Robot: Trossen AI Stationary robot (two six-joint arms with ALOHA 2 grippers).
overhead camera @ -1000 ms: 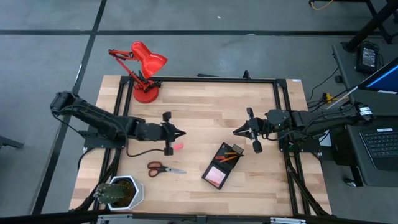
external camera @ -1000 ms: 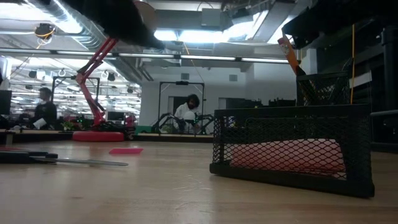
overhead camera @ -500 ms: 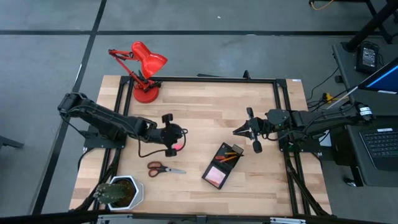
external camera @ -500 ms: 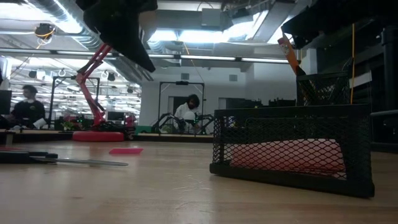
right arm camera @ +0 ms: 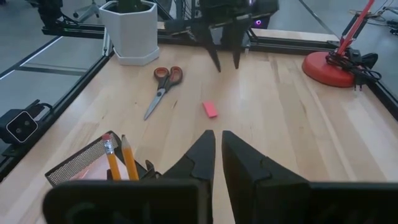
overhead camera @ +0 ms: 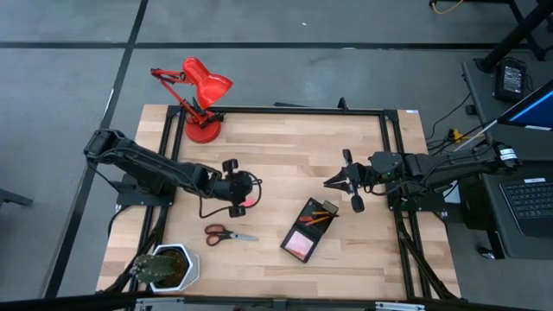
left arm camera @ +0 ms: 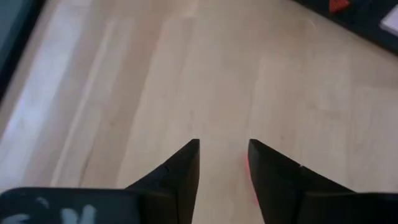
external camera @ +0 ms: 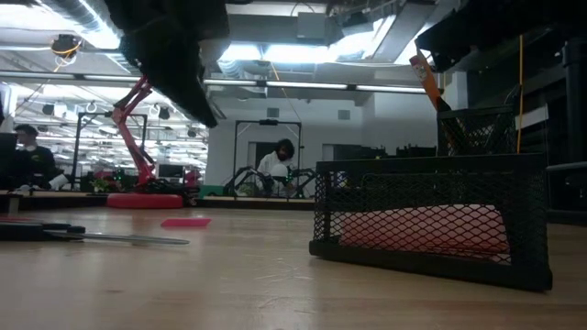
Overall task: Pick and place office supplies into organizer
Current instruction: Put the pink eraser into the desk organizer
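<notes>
A small pink eraser (overhead camera: 249, 203) lies flat on the wooden table, left of centre. My left gripper (overhead camera: 244, 195) hangs well above it, fingers pointing down and open; in the left wrist view a sliver of the eraser (left arm camera: 250, 175) shows beside one finger, untouched. Red-handled scissors (overhead camera: 229, 233) lie flat nearer the front edge. The black mesh organizer (overhead camera: 307, 230) holds two pencils (overhead camera: 321, 216) and a pink sticky pad (overhead camera: 299, 247). My right gripper (overhead camera: 328, 182) waits shut and holding nothing, right of centre, above the table.
A red desk lamp (overhead camera: 200, 97) stands at the far left corner. A potted plant in a white pot (overhead camera: 168, 266) stands at the near left corner. Black frame rails (overhead camera: 390, 164) border the table. Bare wood (overhead camera: 294, 155) lies between the two grippers.
My left gripper has tipped from pointing level toward the table's right to pointing down, and has come lower, over the eraser. The eraser, scissors and organizer have not moved.
</notes>
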